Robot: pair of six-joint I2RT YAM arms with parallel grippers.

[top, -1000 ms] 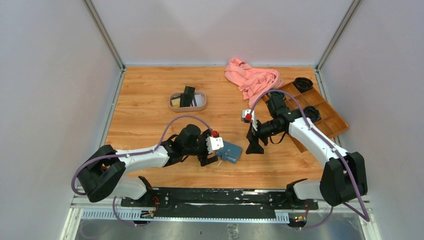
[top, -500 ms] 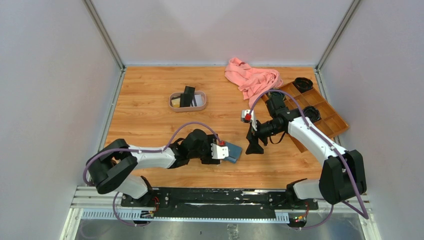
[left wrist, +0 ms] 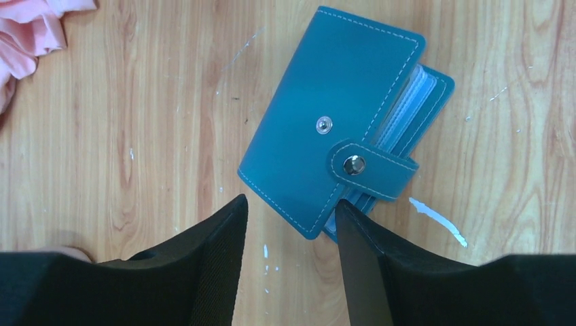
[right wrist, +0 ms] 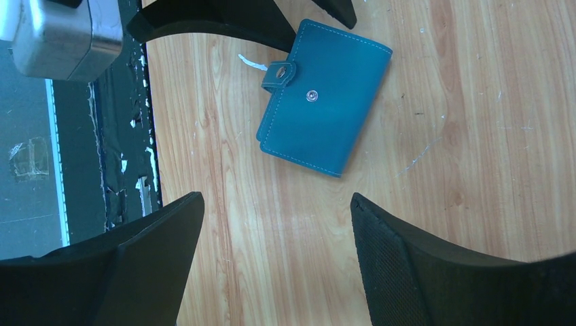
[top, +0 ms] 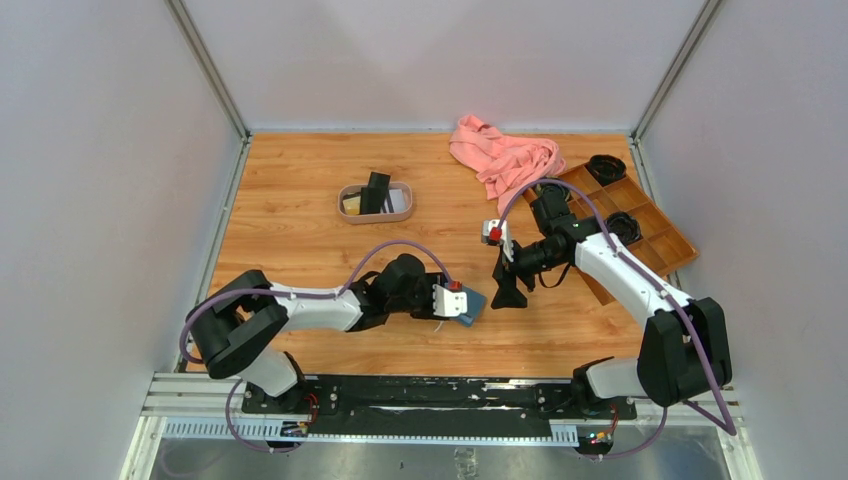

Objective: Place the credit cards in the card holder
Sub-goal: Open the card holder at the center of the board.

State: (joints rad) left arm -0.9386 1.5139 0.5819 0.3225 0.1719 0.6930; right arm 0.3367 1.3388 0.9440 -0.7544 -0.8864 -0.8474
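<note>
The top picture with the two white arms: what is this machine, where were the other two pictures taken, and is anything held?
These are two robot arms bolted at the near edge of a wooden table. The wide picture comes from a fixed camera above and behind them. The two close-ups come from a camera on each wrist, looking down. Both show the blue card holder, folded and flat. The left gripper is open by its corner; the right gripper hangs open above the wood. Nothing is held. Farther back are an oval tray with credit cards, a pink cloth and a compartmented wooden box.
</note>
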